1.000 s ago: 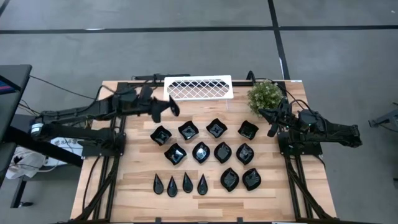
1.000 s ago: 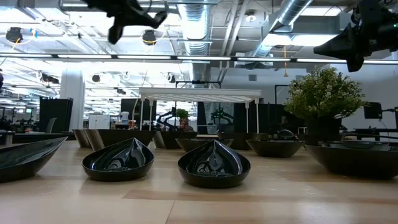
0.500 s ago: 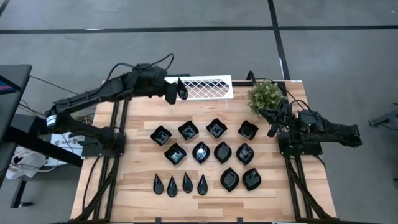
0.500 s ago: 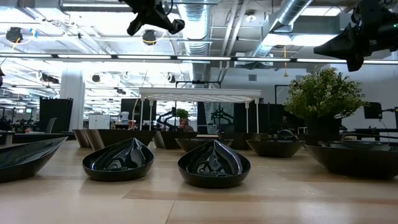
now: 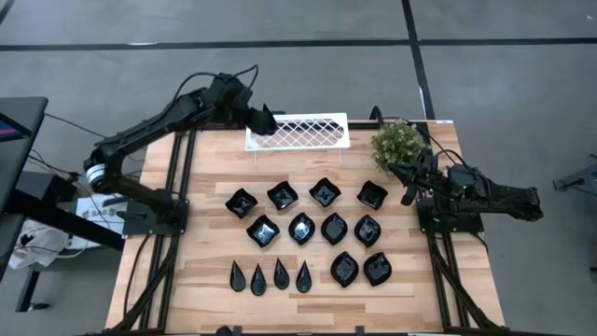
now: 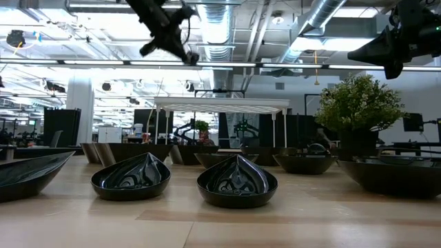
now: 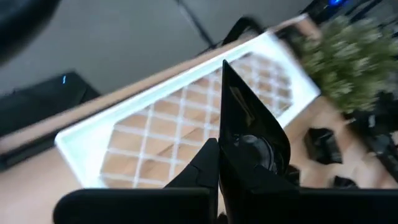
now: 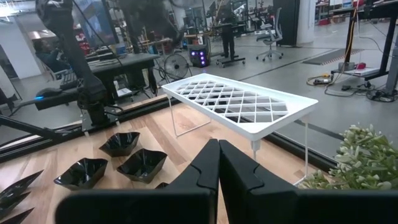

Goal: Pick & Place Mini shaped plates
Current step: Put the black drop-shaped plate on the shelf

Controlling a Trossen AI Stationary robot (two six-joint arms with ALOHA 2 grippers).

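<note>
- The mini shaped plates [image 5: 308,233], fifteen by my count, all but one lie in rows mid-table; none on the white rack [image 5: 298,132] at the far edge, but the task is under way.
- The four narrow teardrops [image 5: 269,276] near the front edge lie with long axes front-to-back, tips toward the far edge.
- The left gripper [image 5: 264,121], jaws shut on a black plate, hangs above the rack's left end.
- The right gripper [image 5: 403,179], shut and empty, waits near the plant [image 5: 399,142] at the right edge.

Grey floor [image 5: 298,65], exposed ceiling ducts [image 6: 324,17], strip lights.

Overhead, table-level and both wrist cameras all share the white rack [image 5: 298,131], seen closest from the left wrist.
</note>
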